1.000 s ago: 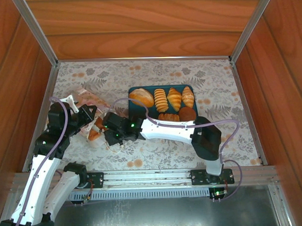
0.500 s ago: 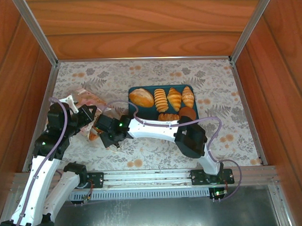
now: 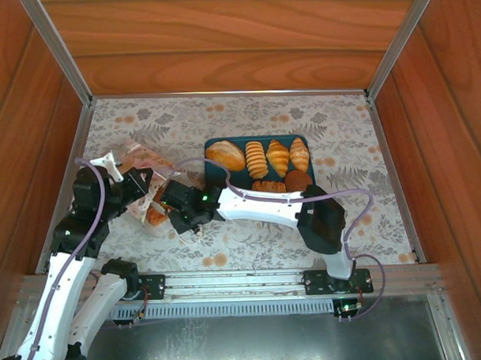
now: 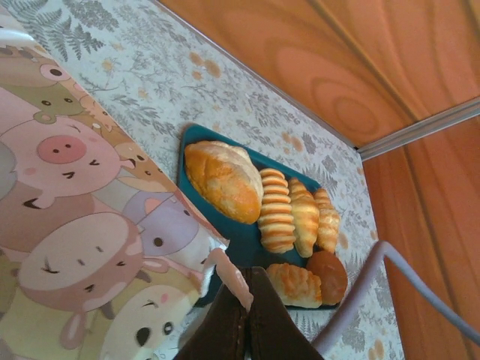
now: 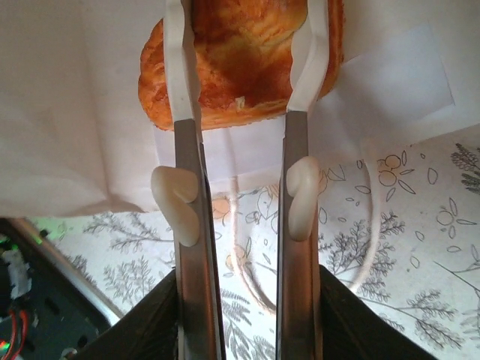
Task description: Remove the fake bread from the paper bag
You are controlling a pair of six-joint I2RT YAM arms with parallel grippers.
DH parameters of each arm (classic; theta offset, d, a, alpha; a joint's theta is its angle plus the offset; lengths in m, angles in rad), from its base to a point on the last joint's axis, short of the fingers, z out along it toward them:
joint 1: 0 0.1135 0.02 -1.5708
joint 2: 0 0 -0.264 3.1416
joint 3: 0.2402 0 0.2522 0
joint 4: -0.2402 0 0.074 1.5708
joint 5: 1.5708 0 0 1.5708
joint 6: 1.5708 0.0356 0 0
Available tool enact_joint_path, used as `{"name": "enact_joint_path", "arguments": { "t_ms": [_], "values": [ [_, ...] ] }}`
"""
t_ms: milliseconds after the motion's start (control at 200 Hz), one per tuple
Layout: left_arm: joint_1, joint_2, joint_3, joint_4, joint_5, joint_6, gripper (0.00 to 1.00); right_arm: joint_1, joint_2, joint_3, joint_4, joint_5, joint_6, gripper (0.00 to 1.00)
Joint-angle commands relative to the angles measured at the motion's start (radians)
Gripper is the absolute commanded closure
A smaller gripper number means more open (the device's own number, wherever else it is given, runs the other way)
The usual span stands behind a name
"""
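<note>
1. A teal tray (image 3: pixel 211 144) sits near the middle of the bench (image 3: pixel 341 129) and holds six pieces of fake bread (image 3: pixel 260 167).
2. The tray's far row, from left to right, is an oval loaf (image 3: pixel 225 155), a ridged roll (image 3: pixel 256 159) and two croissants (image 3: pixel 278 156).
3. The tray's near row holds a third croissant (image 3: pixel 268 186) with a round dark bun (image 3: pixel 298 180) to its right.
4. The paper bag (image 3: pixel 137 161) lies tipped over on the bench just left of the tray, with its mouth towards the tray's near-left side.
5. In the left wrist view the bag's side (image 4: pixel 82 225) shows a pink cartoon-animal print, and the tray (image 4: pixel 240 240) lies just beyond it.
6. The left gripper (image 3: pixel 138 183) is left of the tray at the bag. Its jaws are pressed together, pinching the bag's paper edge (image 4: pixel 225 262).
7. One golden-brown pastry (image 5: pixel 240 75) lies on the white paper at the bag's mouth, left of the tray's near corner (image 3: pixel 155 215).
8. The right gripper (image 3: pixel 164 214) reaches from the tray's near side to that pastry. Its jaws stand apart, one white finger (image 5: pixel 180 75) over each side of the pastry.
9. The views do not show whether the right gripper's jaws press on the pastry.
10. A white cord handle (image 5: pixel 366 247) of the bag loops across the bench below the pastry.
</note>
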Motion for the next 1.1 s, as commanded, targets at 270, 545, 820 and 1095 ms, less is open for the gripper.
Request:
{"name": "enact_joint_path", "arguments": {
  "t_ms": [270,545,820,1095],
  "values": [
    [-0.004,0.011,0.022,0.013,0.032,0.026,1.00,-0.008,-0.039,-0.005,-0.050,-0.003,-0.274,0.62],
    [-0.004,0.018,0.020,0.014,0.053,0.025,1.00,-0.011,0.026,0.071,-0.151,0.032,-0.356,0.50],
    [-0.004,0.015,0.023,0.013,0.057,0.017,1.00,-0.004,0.032,0.093,-0.147,0.011,-0.165,0.34],
    [-0.004,0.001,0.019,0.014,0.050,0.013,1.00,0.003,0.022,0.064,-0.136,-0.052,-0.036,0.31]
  ]
}}
